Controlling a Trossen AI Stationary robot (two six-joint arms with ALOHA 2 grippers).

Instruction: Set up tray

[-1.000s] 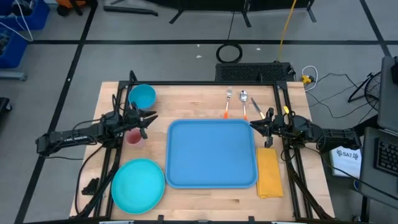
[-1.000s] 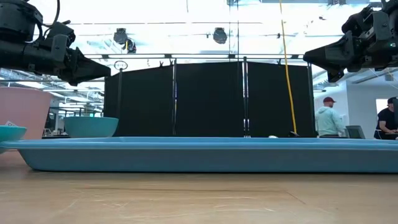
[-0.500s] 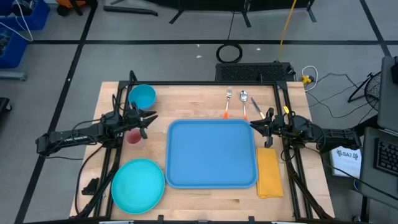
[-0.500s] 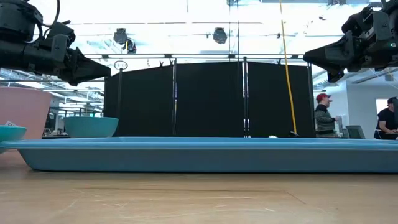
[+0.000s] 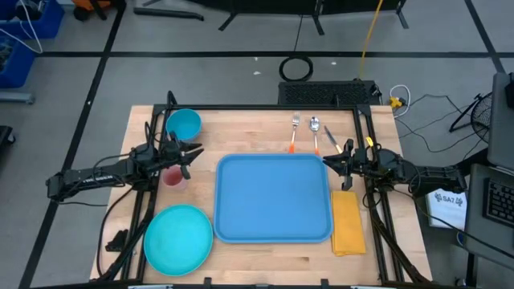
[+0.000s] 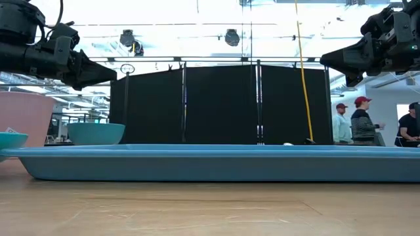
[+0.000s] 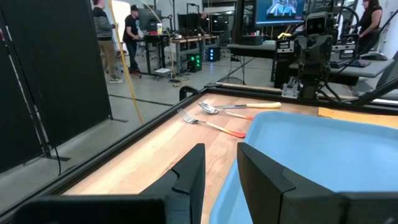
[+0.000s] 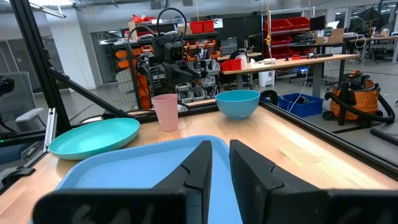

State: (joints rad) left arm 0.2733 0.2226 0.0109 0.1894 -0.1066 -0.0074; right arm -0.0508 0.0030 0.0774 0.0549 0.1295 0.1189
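Observation:
The large blue tray lies flat at the table's middle, and its long rim fills the low view. My left gripper hovers above the table beside the tray's far-left corner, next to the pink cup. Its fingers are a little apart in the left wrist view. My right gripper hovers at the tray's far-right corner, just beyond the yellow napkin. Its fingers stand narrowly apart in the right wrist view. Both grippers hold nothing and hang well above the tray in the low view.
A round turquoise plate sits at the near left and a turquoise bowl at the far left. A fork, a spoon and a third utensil lie beyond the tray. People stand in the room beyond the table.

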